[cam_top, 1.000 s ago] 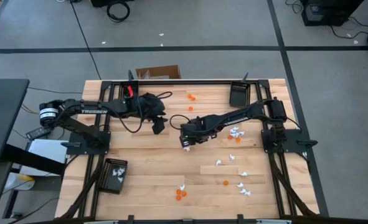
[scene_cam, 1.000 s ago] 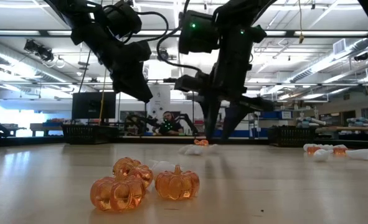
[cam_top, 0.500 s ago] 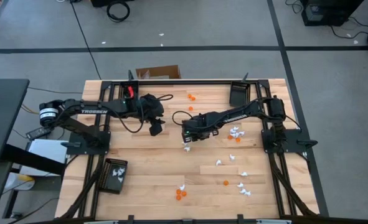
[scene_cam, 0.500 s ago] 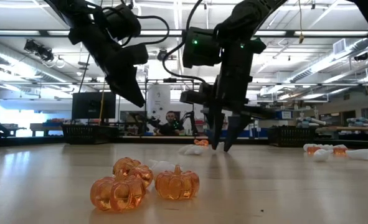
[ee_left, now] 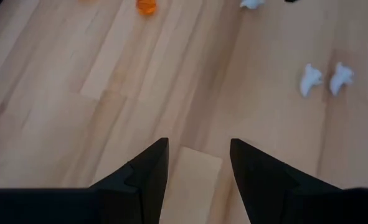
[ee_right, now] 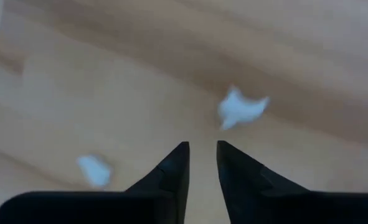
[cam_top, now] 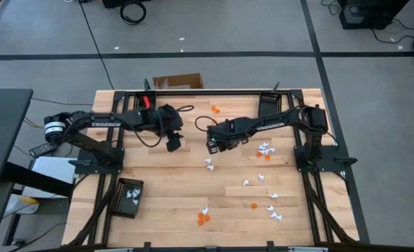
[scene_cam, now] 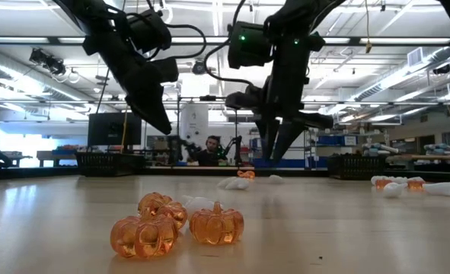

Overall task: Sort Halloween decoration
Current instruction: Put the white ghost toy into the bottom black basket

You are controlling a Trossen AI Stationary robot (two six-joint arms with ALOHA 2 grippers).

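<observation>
Where lettering shows: "TROSSEN" on left arm point(cam_top: 108, 124).

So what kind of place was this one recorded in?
Probably a robotics lab or workshop: a wooden table on grey, tape-marked floor, an open hall with strip lights, and more robot arms behind.

L gripper point(cam_top: 173, 144) open, R gripper point(cam_top: 212, 146) narrow gap, empty

Bright even overhead light, soft shadows, right wrist view blurred, ceiling glare
</observation>
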